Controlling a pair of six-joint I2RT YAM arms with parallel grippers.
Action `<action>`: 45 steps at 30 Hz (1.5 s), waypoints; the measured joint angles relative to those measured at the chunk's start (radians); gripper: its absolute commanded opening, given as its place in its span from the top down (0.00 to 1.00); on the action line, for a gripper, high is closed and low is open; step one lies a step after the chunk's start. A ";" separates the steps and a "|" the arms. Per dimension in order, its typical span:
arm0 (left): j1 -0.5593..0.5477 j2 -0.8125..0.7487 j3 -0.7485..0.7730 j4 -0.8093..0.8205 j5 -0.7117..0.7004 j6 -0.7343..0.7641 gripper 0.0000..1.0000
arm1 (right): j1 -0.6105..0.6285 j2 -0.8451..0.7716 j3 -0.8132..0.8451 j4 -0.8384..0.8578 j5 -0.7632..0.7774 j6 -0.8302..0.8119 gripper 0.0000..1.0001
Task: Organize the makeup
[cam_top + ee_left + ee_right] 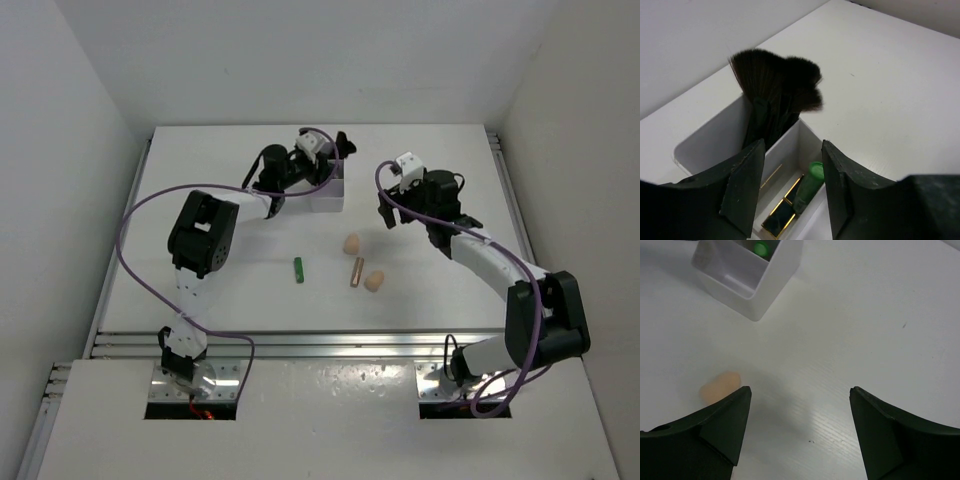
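Note:
My left gripper is open and empty, and hovers over the white box. In the left wrist view it frames a compartment holding a green tube and a black-gold lipstick. Black brushes, one fan-shaped, stand in the far compartment. On the table lie a second green tube, a rose-gold tube and two peach sponges. My right gripper is open and empty above the table, right of the box. One sponge lies just left of its left finger. The pencil is not clearly seen.
The box sits at the top left of the right wrist view, with a green cap showing inside. White walls enclose the table on the left, back and right. A metal rail runs along the near edge.

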 measured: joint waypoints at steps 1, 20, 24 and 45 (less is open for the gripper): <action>0.001 0.000 0.020 -0.028 0.004 0.008 0.44 | 0.010 0.000 0.017 -0.029 0.000 -0.003 0.19; 0.039 -0.430 0.018 -0.680 -0.245 0.046 0.39 | 0.254 0.195 0.311 -0.631 0.253 0.401 0.35; 0.077 -0.572 -0.128 -0.780 -0.322 0.047 0.39 | 0.292 0.245 0.311 -0.671 0.289 0.488 0.36; 0.141 -0.914 -0.596 -0.770 -0.420 0.064 0.32 | 0.364 0.467 0.380 -0.745 0.346 0.694 0.59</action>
